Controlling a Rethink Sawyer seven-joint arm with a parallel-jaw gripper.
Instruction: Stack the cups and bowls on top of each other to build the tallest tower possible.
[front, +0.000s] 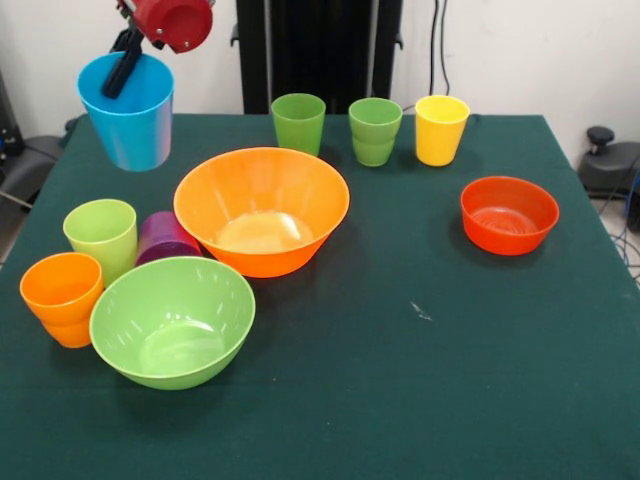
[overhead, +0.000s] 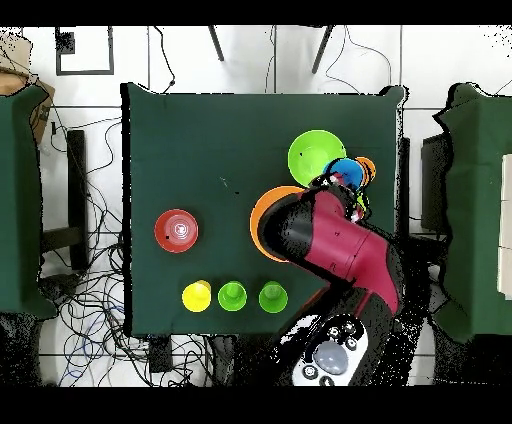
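Note:
My gripper (front: 125, 68) hangs at the far left corner, shut on the wall of a blue cup (front: 128, 115) with one finger inside it; the cup is lifted off the table. In the overhead view the blue cup (overhead: 345, 172) shows beside the lime bowl (overhead: 315, 153). A large orange bowl (front: 262, 205) stands mid-left, with a lime bowl (front: 172, 318) in front of it. Left of them are a lime cup (front: 100, 235), a purple cup (front: 163, 238) and an orange cup (front: 62, 297). Two green cups (front: 298, 122) (front: 375, 130) and a yellow cup (front: 441, 128) line the far edge. A red-orange bowl (front: 508, 213) sits at the right.
The dark green table (front: 400, 380) has open cloth across its near and right parts. In the overhead view the arm (overhead: 340, 245) covers part of the orange bowl (overhead: 260, 215). Cables lie on the floor (overhead: 90, 300) around the table.

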